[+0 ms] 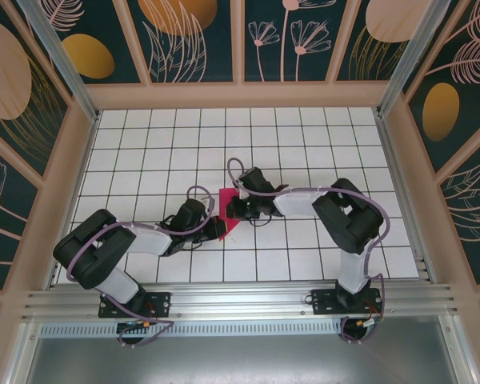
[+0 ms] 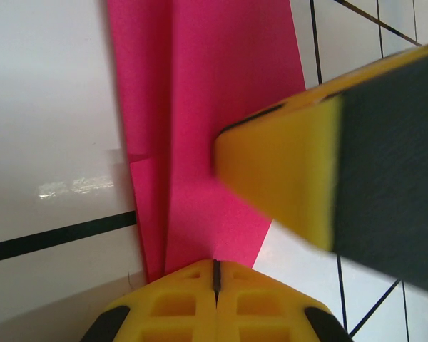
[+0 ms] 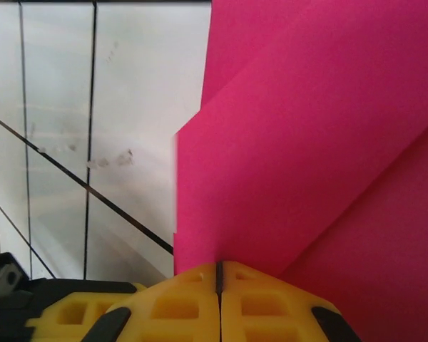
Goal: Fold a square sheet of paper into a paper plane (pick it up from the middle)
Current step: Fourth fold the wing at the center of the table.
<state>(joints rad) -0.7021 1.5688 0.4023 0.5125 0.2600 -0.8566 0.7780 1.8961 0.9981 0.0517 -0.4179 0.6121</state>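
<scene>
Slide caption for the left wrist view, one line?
Left fingers pinch the folded magenta paper over the white tiled table, right arm's fingers alongside.

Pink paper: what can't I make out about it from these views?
- Top external: the paper is tiny; left fingers and right fingers cover most of it, folds unreadable.
- Left wrist: the blurred right fingers hide its right side; frame cuts its top.
- Right wrist: it runs off the top and right edges; outline unknown.
</scene>
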